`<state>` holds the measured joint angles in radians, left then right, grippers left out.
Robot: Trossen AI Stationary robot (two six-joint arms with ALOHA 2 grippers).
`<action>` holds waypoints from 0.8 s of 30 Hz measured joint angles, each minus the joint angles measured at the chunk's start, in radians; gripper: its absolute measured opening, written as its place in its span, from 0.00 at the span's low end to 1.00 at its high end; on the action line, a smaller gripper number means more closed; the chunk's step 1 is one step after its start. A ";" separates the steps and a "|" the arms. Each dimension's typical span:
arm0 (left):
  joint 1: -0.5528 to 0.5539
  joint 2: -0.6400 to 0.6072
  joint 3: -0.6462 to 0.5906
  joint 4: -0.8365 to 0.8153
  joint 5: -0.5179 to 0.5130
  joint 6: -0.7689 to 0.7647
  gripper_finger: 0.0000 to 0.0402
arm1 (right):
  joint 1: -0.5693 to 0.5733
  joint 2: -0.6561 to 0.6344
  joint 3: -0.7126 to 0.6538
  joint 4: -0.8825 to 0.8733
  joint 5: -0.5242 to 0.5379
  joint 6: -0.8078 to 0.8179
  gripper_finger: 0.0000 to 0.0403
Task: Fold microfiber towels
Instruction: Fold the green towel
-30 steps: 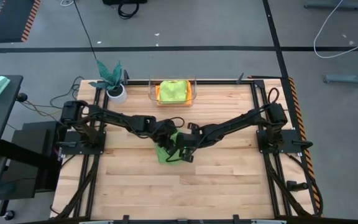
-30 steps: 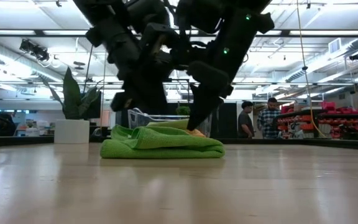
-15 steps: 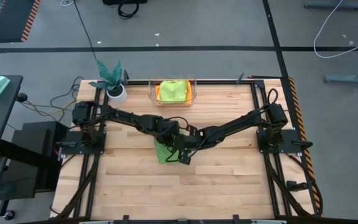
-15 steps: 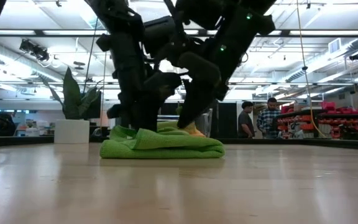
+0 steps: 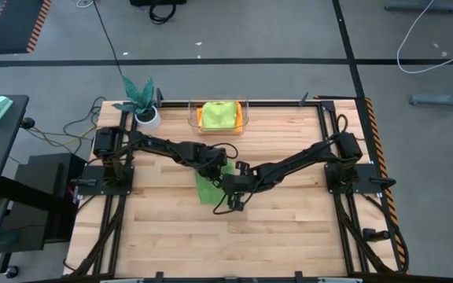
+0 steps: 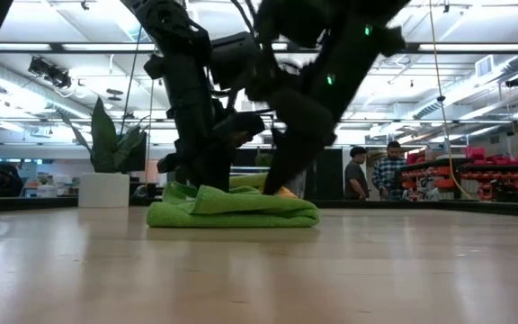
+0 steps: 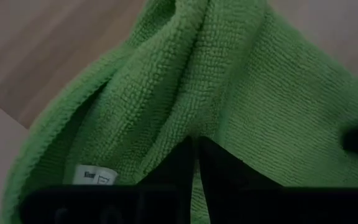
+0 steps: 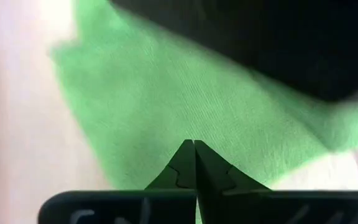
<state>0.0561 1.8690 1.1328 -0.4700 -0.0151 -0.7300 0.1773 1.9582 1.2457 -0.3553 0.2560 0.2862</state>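
Now the left gripper (image 5: 217, 167) has slid along the mid-green towel (image 5: 208, 189) mid-tabletop, fingers nearly closed, grip unclear; the right gripper (image 5: 228, 203), fingers shut and empty, has stayed close by: fold nearly pressed.

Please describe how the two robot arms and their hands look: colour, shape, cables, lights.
Both arms are black, slender and jointed, with thin black cables. The left hand and right hand each end in two dark pointed fingers. Small green lights glow on one arm.
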 joint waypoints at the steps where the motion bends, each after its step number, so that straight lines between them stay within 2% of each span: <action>1: 0.002 0.000 0.000 -0.001 0.000 0.000 0.09 | -0.001 0.014 -0.001 -0.004 -0.003 -0.001 0.00; 7: 0.004 0.001 -0.003 -0.028 -0.011 0.005 0.07 | 0.000 0.082 0.004 0.055 0.003 0.009 0.00; 15: 0.024 0.001 -0.002 -0.046 -0.014 0.013 0.09 | 0.001 0.079 0.003 0.059 -0.021 0.009 0.00; 24: 0.069 -0.002 -0.002 -0.058 -0.017 0.062 0.06 | 0.000 0.079 0.002 0.058 -0.029 0.063 0.00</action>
<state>0.1247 1.8669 1.1313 -0.5276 -0.0321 -0.6679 0.1772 2.0373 1.2476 -0.2977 0.2265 0.3490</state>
